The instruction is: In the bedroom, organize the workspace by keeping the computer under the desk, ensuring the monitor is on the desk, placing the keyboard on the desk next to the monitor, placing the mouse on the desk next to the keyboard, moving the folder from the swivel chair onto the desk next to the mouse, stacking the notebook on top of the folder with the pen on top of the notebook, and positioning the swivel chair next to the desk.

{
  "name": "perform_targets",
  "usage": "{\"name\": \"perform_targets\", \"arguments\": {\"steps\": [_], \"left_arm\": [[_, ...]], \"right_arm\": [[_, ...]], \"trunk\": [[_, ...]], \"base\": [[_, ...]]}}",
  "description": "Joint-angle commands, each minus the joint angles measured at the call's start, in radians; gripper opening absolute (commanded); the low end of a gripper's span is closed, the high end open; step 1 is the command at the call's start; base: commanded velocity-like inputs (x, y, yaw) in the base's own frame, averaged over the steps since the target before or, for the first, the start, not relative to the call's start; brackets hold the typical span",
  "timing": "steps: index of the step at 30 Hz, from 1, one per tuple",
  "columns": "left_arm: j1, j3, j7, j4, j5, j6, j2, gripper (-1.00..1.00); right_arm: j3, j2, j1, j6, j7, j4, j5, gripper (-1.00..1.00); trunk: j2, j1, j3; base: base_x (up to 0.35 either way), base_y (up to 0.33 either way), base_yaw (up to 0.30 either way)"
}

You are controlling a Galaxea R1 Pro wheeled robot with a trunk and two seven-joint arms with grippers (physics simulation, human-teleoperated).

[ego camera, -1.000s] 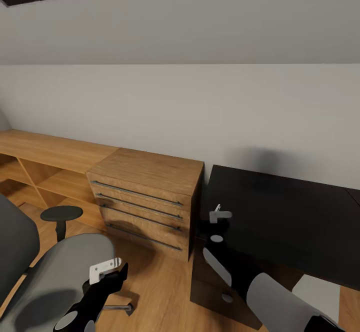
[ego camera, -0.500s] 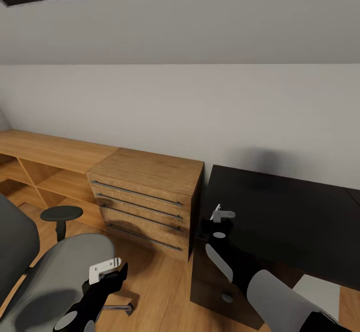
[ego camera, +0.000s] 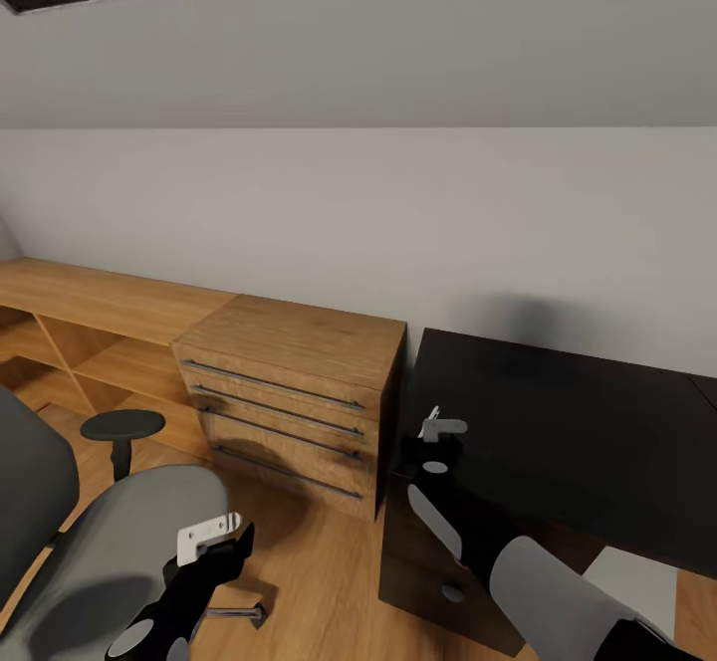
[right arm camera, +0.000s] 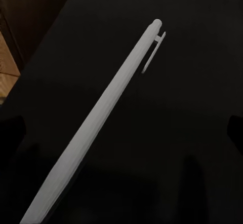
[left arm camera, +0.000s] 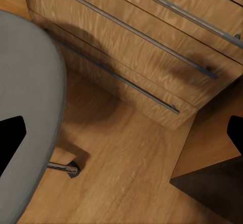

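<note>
The right arm reaches forward from the lower right of the head view, its grey forearm angled up to the black wrist, with the right gripper [ego camera: 435, 432] poised over the near-left corner of the black-topped desk [ego camera: 578, 432]. In the right wrist view, the slim white pen [right arm camera: 101, 117] lies diagonally on the dark surface below the gripper, clip end at the top of the view; the jaws are wide open, their fingertips at opposite sides of the frame, and do not hold it. The left arm is held low at the lower left, its left gripper [ego camera: 214, 539] over the front edge of the grey padded swivel chair [ego camera: 110, 551]. In the left wrist view, the two black fingertips [left arm camera: 11, 138] stand wide apart at opposite sides, holding nothing, over the wooden floor [left arm camera: 126, 173]. A light wooden drawer unit [ego camera: 289, 397] with long metal handles stands just beside the desk's left end.
</note>
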Motion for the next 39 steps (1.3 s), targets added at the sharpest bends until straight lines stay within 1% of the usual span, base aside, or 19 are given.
{"name": "perform_targets", "arguments": {"steps": [1,6,14,20,30,35,37,39], "left_arm": [[0.0,0.0,0.006,-0.002,0.011,0.005,0.0,1.0],[0.0,0.0,0.006,-0.002,0.011,0.004,0.0,1.0],[0.0,0.0,0.006,-0.002,0.011,0.004,0.0,1.0],[0.0,0.0,0.006,-0.002,0.011,0.004,0.0,1.0],[0.0,0.0,0.006,-0.002,0.011,0.004,0.0,1.0],[0.0,0.0,0.006,-0.002,0.011,0.004,0.0,1.0],[0.0,0.0,0.006,-0.003,0.011,0.004,0.0,1.0],[0.0,0.0,0.006,-0.003,0.011,0.004,0.0,1.0]], "right_arm": [[0.005,0.0,-0.001,0.006,-0.008,-0.001,-0.003,1.0],[0.005,0.001,-0.001,0.014,-0.008,-0.001,-0.003,1.0],[0.005,0.001,-0.001,0.019,-0.007,-0.001,-0.003,1.0],[0.005,0.002,-0.003,0.02,-0.007,0.01,-0.003,1.0],[0.003,0.002,-0.007,0.058,-0.008,0.017,-0.004,1.0],[-0.013,0.001,-0.014,0.071,-0.009,0.019,-0.005,1.0],[-0.037,0.001,-0.016,0.098,-0.009,0.019,-0.005,1.0],[-0.045,0.0,-0.016,0.104,-0.009,0.018,-0.005,1.0]], "trunk": [[-0.001,0.0,-0.001],[-0.001,0.0,-0.001],[-0.001,0.0,-0.001],[-0.001,0.0,-0.001],[-0.001,0.0,-0.001],[-0.001,0.0,-0.001],[-0.001,0.0,-0.001],[-0.001,0.0,-0.001]], "base": [[0.0,0.0,0.0],[0.015,0.028,0.0],[0.107,0.15,0.0],[0.014,0.017,0.0],[0.001,0.001,0.0],[0.0,0.0,0.0],[0.0,0.0,0.0],[0.0,0.0,0.0]]}}
